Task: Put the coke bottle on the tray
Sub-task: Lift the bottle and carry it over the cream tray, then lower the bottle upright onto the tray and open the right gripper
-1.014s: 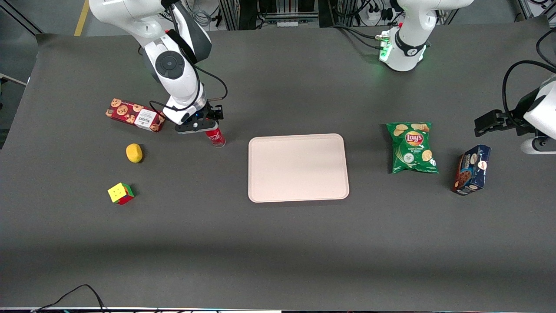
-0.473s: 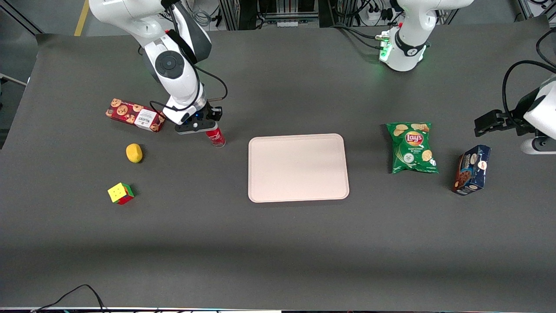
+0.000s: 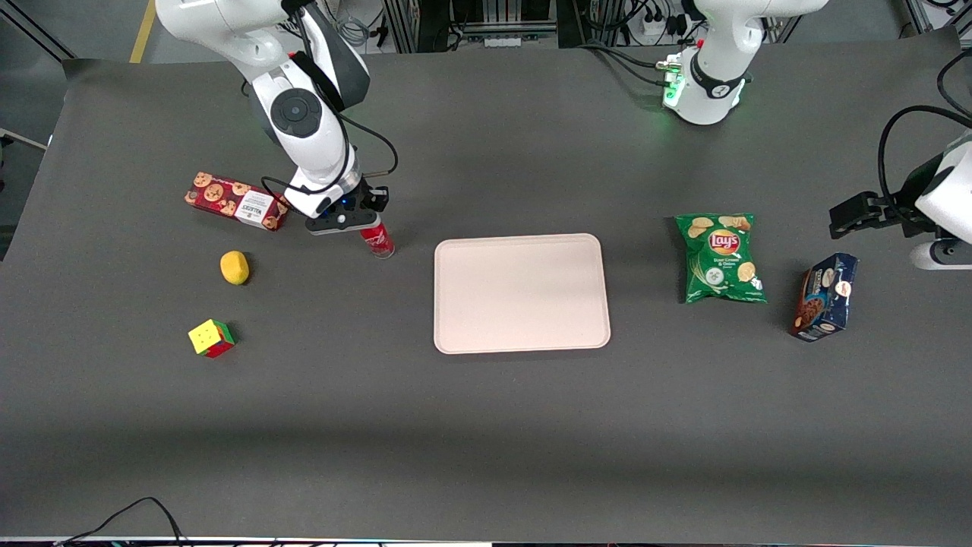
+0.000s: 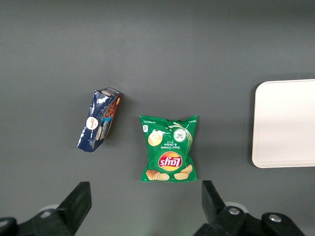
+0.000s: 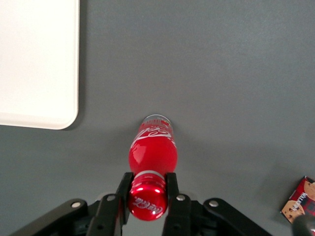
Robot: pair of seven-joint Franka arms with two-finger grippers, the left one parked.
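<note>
The coke bottle (image 3: pixel 377 241) is a small glossy red bottle with a red cap and white script logo. It stands on the dark table beside the tray, toward the working arm's end. In the right wrist view the coke bottle (image 5: pixel 152 147) shows from above. My right gripper (image 5: pixel 147 192) is shut on its cap, one finger (image 5: pixel 123 189) pressed on each side. In the front view the gripper (image 3: pixel 363 225) sits on top of the bottle. The tray (image 3: pixel 522 292) is a flat pale pinkish-beige rectangle, bare, at the table's middle; its corner shows in the right wrist view (image 5: pixel 39 64).
A red cookie box (image 3: pixel 236 201), a yellow lemon (image 3: pixel 235 267) and a colour cube (image 3: pixel 211 338) lie toward the working arm's end. A green chips bag (image 3: pixel 718 257) and a dark blue cookie box (image 3: pixel 825 296) lie toward the parked arm's end.
</note>
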